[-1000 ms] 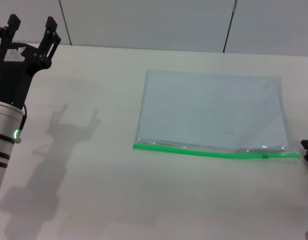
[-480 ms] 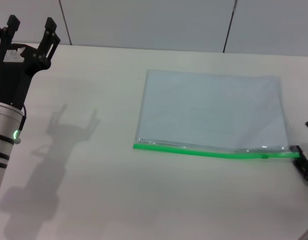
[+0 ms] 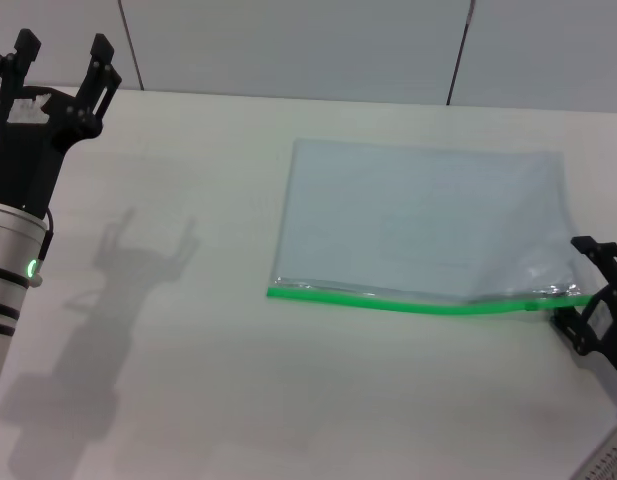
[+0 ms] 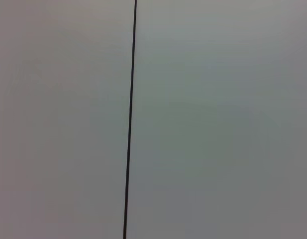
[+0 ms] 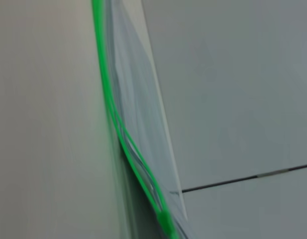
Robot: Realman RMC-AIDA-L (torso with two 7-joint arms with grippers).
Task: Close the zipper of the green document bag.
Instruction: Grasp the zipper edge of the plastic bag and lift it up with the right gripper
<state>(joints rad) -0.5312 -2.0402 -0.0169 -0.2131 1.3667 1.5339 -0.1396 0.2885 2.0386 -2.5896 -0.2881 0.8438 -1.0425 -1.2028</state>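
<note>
The green document bag [image 3: 423, 220] lies flat on the white table, a pale translucent pouch with its zipper [image 3: 388, 299] along the near edge. The darker slider tab [image 3: 531, 305] sits close to the zipper's right end. My right gripper [image 3: 572, 283] stands open at that right end, one finger beyond the bag's near right corner and one in front of it. That corner is slightly raised and wrinkled. In the right wrist view the zipper [image 5: 113, 114] runs close by, with the slider tab [image 5: 165, 219] at the nearer end. My left gripper [image 3: 63, 45] is held high at the far left, open and empty.
The table [image 3: 188, 380] ends at a grey panelled wall [image 3: 288, 40] behind. The left wrist view shows only the wall with a dark seam [image 4: 130, 119].
My right gripper has come in from the right edge to the bag's near right corner. That corner has lifted and wrinkled. The left arm has not moved.
</note>
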